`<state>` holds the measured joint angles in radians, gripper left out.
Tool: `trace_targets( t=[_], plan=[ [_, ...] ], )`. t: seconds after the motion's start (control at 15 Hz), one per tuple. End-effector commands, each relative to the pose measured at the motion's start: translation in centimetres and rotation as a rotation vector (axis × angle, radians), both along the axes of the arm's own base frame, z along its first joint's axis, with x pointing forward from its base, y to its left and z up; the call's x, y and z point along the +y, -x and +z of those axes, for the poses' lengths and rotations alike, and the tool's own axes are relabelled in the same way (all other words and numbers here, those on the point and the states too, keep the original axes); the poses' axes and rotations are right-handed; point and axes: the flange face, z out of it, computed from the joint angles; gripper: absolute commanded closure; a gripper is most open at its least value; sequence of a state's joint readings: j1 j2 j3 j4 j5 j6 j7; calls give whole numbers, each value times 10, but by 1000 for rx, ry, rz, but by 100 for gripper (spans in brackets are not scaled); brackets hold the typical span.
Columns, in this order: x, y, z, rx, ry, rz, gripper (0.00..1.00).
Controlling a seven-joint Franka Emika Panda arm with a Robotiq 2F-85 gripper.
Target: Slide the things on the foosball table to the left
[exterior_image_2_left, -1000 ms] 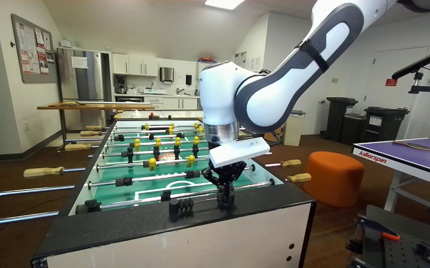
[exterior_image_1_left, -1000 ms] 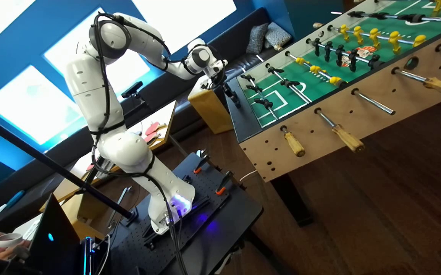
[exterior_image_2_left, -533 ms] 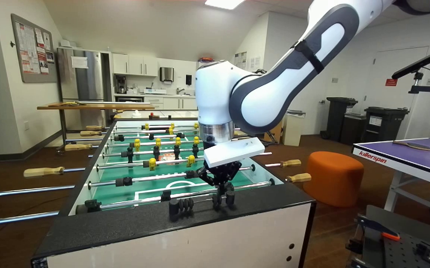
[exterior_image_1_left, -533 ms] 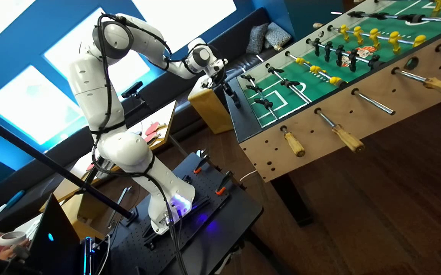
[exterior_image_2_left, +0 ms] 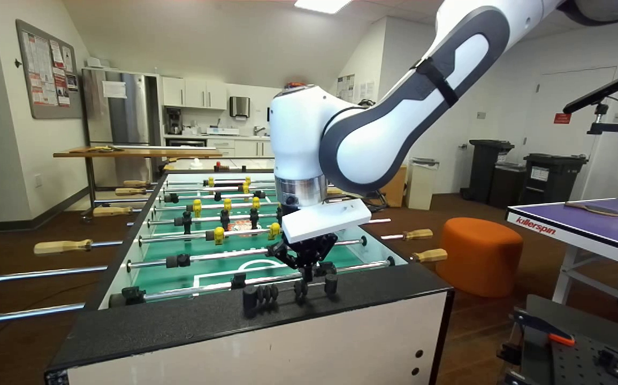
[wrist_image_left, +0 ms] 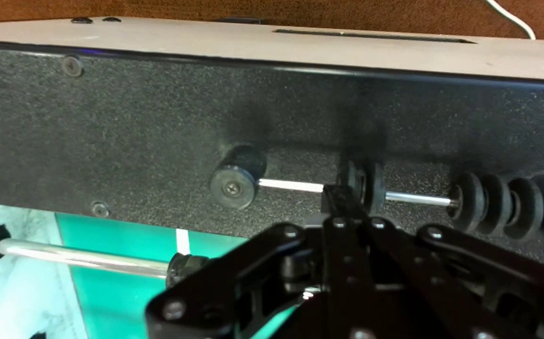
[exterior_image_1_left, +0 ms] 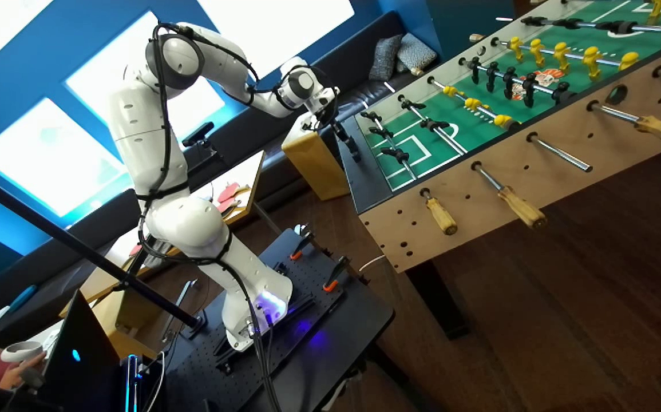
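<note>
The foosball table (exterior_image_1_left: pixel 467 194) shows in both exterior views, with its light end panel and black top ledge (exterior_image_2_left: pixel 169 321). On the ledge, a thin metal rod (wrist_image_left: pixel 290 185) runs between two black posts, one of them here (wrist_image_left: pixel 232 187). Black discs sit on the rod. Three (wrist_image_left: pixel 493 202) are bunched near the far-left post in an exterior view (exterior_image_2_left: pixel 267 293). About two more (wrist_image_left: pixel 373 193) are mid-rod, also in that exterior view (exterior_image_2_left: pixel 300 290). My gripper (wrist_image_left: pixel 340 190) is shut, pointing down, its tips beside the mid-rod discs, seemingly touching them. It holds nothing visible.
Player rods with yellow and dark figures (exterior_image_1_left: pixel 473 104) cross the green pitch just beyond the ledge. The nearest rod (exterior_image_2_left: pixel 196 291) runs close behind the gripper. Tan handles (exterior_image_1_left: pixel 439 216) stick out of the table's sides. An orange stool (exterior_image_2_left: pixel 480 256) stands beside the table.
In an exterior view my shut gripper has moved left along the rod. The mid-rod discs have slid left with it, and the right post has come into view. The bunched discs have not moved.
</note>
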<state>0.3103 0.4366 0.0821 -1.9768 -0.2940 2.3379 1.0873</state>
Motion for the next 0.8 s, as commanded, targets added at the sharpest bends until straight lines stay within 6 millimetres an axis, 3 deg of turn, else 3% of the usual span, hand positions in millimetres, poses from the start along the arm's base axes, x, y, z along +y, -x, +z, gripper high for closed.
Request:
trace_targets(
  t=[0.0,0.73],
  plan=[
    [14,-7,-4,6,9,19,100],
    [36,-18,-4,-31,0,53,100]
  ],
)
